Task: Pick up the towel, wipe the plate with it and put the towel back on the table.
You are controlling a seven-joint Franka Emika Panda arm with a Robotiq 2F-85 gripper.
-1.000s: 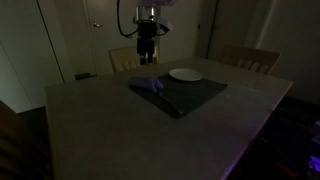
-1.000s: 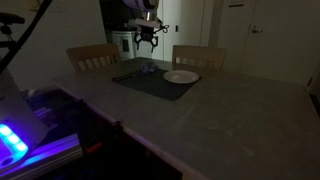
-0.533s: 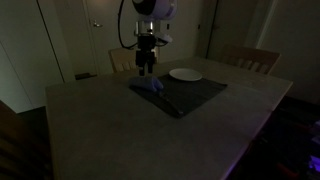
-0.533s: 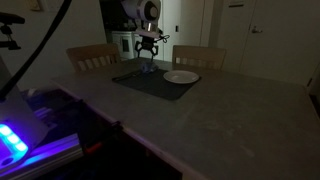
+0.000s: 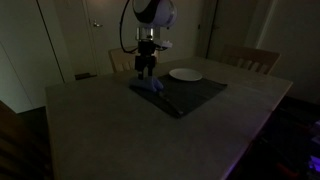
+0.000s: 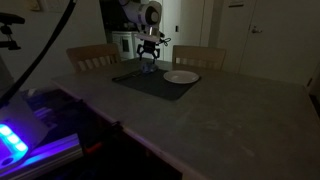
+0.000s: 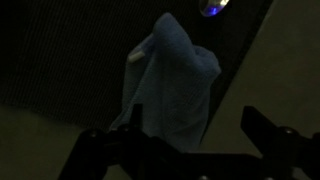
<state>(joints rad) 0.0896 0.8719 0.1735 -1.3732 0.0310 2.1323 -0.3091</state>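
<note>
The towel (image 7: 172, 85) is seen crumpled into a bluish heap directly beneath the pincer (image 7: 180, 140), and in the wrist view it is framed between the two fingers (image 7: 100, 150), which are held well apart, so the pincer is spread wide with nothing gripped. Whether the fingertips are touching the cloth cannot be told in the dim light. In both exterior views the towel (image 5: 150, 85) (image 6: 147, 69) is shown lying on a dark mat (image 5: 195, 95) (image 6: 160, 86), with the pincer (image 5: 145, 70) (image 6: 149, 58) held upright just above it. A white plate (image 5: 185, 74) (image 6: 181, 77) is set off to one side of the pincer, near the towel but apart from it, at the mat's far edge. Mat and plate are borne by a pale table (image 5: 120, 130) (image 6: 220, 120), and wooden chairs (image 5: 250, 58) (image 6: 92, 55) are placed behind the pincer at the table's far side.
</note>
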